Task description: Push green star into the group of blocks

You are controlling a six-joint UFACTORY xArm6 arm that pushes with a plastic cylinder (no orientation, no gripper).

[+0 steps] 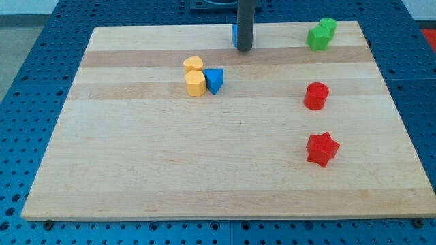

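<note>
My tip, a bare rod without fingers, stands at the bench's top edge, well left of the green star.

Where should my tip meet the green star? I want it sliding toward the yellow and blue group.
Probably its right, slightly upper side. The green star sits right of and above the group, so pushing left and down suits. My tip is now left of it.

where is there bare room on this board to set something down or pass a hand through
Most of the board is bare: the lower half except for the red star and the view's left side, bordered by the yellow blocks and blue triangle above. A clear lane also runs between that cluster and the red cylinder and red star. It is tighter along the top edge, around my tip, the blue block behind it and the green blocks.
</note>
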